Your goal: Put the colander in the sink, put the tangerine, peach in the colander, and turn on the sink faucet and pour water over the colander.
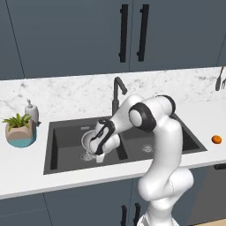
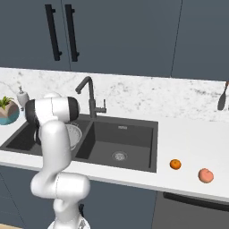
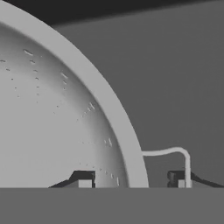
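You see the silvery perforated colander (image 1: 89,140) sitting in the left basin of the dark double sink (image 1: 62,145). The tangerine (image 2: 175,164) and the peach (image 2: 205,175) rest apart on the counter, right of the sink. The dark faucet (image 2: 90,95) stands behind the divider.

You've got a silver-grey perforated colander (image 3: 57,127), charcoal sink (image 2: 134,138), white-grey marbled counter (image 1: 66,95), bright orange tangerine (image 2: 175,164), pink-yellow peach (image 2: 205,175), teal-and-tan plant pot (image 1: 20,137).

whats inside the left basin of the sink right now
A round silvery perforated metal colander sits in the left basin of the dark charcoal double sink, with the gripper straddling its rim. No fruit shows inside it. The arm hides part of the bowl and basin floor.
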Tool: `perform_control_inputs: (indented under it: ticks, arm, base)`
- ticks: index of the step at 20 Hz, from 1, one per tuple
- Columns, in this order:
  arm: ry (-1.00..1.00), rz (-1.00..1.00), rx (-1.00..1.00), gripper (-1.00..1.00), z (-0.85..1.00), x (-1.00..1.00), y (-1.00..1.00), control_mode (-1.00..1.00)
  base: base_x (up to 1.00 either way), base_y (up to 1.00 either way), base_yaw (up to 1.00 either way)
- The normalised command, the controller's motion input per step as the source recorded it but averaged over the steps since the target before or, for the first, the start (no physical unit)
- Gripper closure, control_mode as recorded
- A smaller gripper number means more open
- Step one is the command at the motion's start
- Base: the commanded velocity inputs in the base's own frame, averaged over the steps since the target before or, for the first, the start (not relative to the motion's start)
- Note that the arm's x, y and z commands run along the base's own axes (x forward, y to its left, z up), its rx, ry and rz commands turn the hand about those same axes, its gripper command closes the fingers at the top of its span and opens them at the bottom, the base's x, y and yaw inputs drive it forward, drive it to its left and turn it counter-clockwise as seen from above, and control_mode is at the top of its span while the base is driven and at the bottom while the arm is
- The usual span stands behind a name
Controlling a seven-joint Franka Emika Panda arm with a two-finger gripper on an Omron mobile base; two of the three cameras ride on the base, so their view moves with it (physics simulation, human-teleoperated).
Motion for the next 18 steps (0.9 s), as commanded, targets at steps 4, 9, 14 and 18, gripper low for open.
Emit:
perform_control_inputs:
  ticks: [4, 9, 14, 18]
  arm:
    - [0.06, -0.26, 0.0, 1.0, -0.29, -0.03, 0.37, -1.0]
    - [0.03, -0.27, 0.0, 1.0, -0.23, -0.46, 0.37, -1.0]
    - [0.0, -0.27, 0.0, 1.0, -0.04, -0.66, 0.32, -1.0]
    - [0.0, -0.25, 0.0, 1.0, 0.0, -0.31, 0.32, -1.0]
  base:
    - [0.0, 0.0, 0.0]
    - [0.0, 0.0, 0.0]
    - [0.0, 0.0, 0.0]
    - [0.0, 0.0, 0.0]
